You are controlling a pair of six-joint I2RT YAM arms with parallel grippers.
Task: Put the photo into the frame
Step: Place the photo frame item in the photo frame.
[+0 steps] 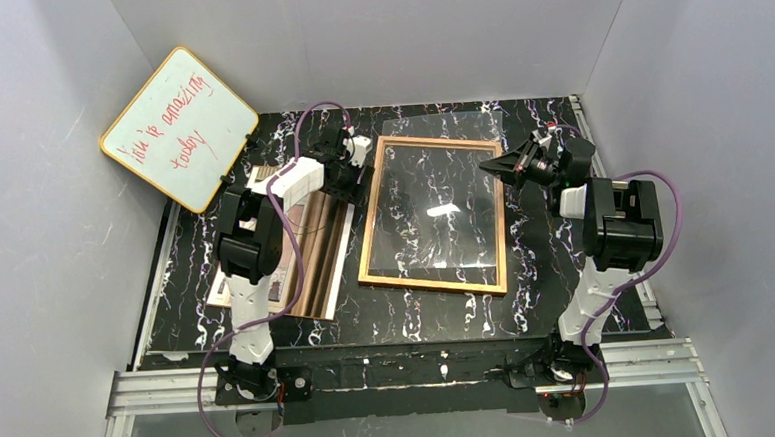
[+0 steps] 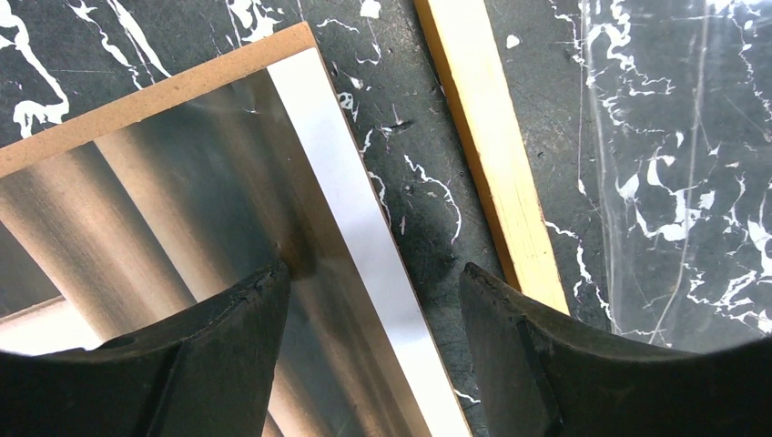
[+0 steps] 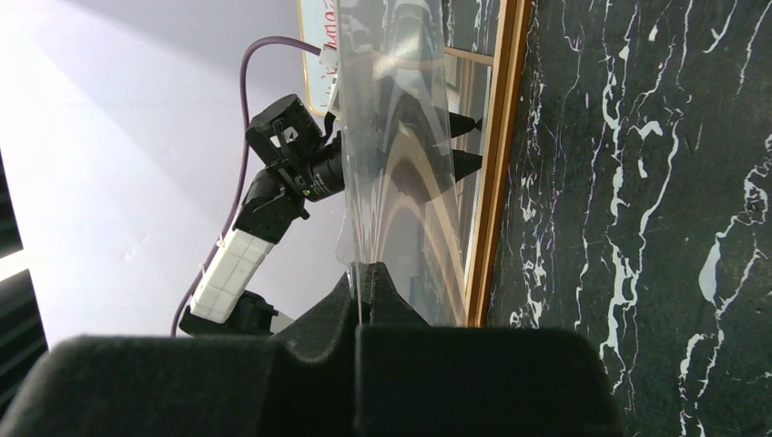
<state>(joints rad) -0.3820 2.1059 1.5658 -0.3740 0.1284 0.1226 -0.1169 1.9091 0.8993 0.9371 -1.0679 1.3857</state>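
Observation:
The orange-brown wooden frame point(image 1: 368, 242) lies flat in the middle of the table. My right gripper point(image 1: 491, 163) is shut on the right edge of the clear pane point(image 1: 432, 191) and holds it tilted over the frame; the right wrist view shows the pane point(image 3: 391, 155) pinched edge-on in the gripper point(image 3: 364, 278) beside the frame's rail point(image 3: 496, 182). The photo point(image 1: 320, 252) lies left of the frame on the brown fibreboard back point(image 2: 137, 96). My left gripper point(image 2: 373, 291) is open, its fingers point(image 2: 237, 319) straddling the right edge of the photo point(image 2: 182, 209), near the frame's rail point(image 2: 496, 164).
A yellow-edged whiteboard point(image 1: 181, 129) with red writing leans against the left wall at the back. Grey walls close in the black marbled table point(image 1: 566, 269) on three sides. The left arm point(image 3: 273, 182) shows through the pane in the right wrist view.

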